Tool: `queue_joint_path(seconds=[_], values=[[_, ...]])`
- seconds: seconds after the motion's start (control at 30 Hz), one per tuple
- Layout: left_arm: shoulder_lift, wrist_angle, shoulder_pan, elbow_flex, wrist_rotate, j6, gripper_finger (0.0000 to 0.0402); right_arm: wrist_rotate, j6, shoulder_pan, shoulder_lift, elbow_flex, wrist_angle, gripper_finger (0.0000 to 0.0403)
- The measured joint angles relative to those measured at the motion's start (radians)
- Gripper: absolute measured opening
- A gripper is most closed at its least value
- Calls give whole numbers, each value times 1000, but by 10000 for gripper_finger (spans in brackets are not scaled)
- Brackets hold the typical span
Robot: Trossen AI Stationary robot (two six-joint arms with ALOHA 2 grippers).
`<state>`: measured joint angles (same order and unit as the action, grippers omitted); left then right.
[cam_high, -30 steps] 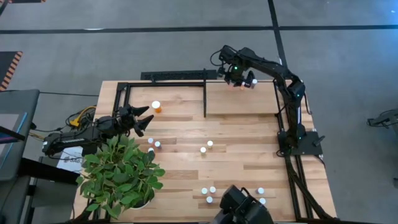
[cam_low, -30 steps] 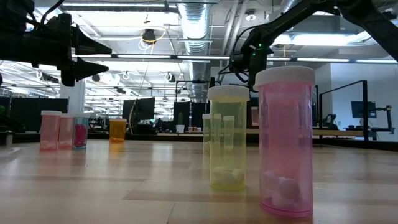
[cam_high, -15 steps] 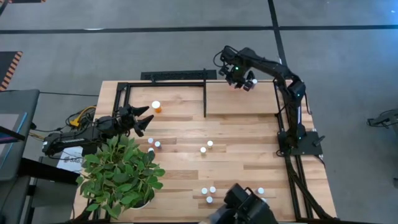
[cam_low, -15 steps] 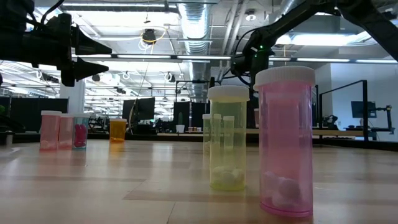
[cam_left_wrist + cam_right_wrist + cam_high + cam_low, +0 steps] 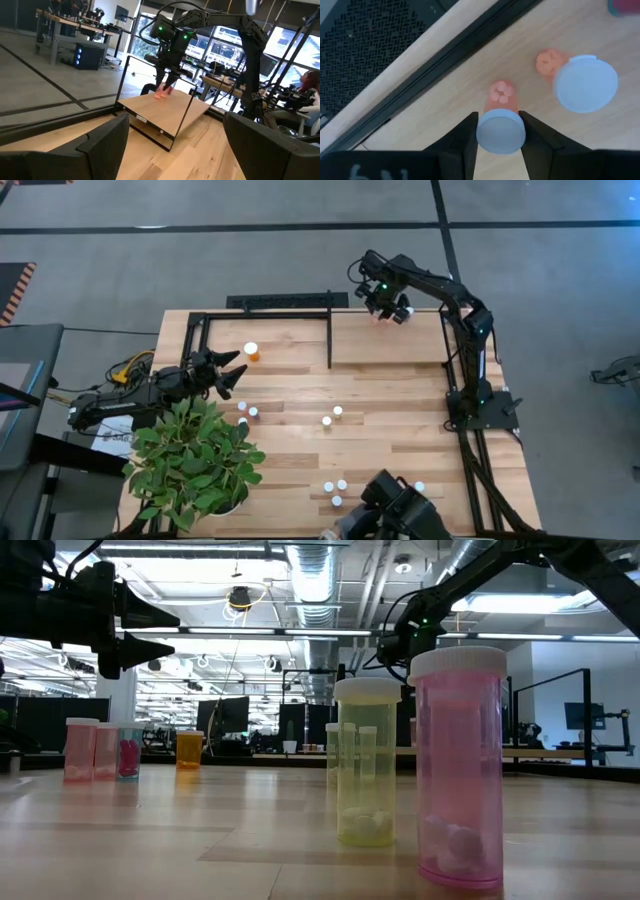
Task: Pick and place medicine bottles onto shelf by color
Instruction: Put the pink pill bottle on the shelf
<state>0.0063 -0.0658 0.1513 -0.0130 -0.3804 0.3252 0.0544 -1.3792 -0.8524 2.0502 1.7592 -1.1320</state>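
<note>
Pink vial (image 5: 500, 125) clamped by its white cap in right gripper (image 5: 386, 308), held over the shelf's (image 5: 385, 340) far right section near the back frame bar, close to another pink vial (image 5: 577, 80) standing there. Left gripper (image 5: 232, 373) spread wide, idle by the plant (image 5: 195, 460); orange bottle (image 5: 251, 352) on the left section.

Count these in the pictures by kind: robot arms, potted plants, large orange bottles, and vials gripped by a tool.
Robot arms: 2, left arm and right arm
Potted plants: 1
Large orange bottles: 1
Gripped vials: 1, in right tool
Total: 5
</note>
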Motion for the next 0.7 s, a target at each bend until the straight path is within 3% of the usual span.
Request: queue_joint_path(seconds=[0.7], values=[[0, 0, 0, 0, 0, 0, 312, -3, 12, -8, -1, -30, 42, 148]])
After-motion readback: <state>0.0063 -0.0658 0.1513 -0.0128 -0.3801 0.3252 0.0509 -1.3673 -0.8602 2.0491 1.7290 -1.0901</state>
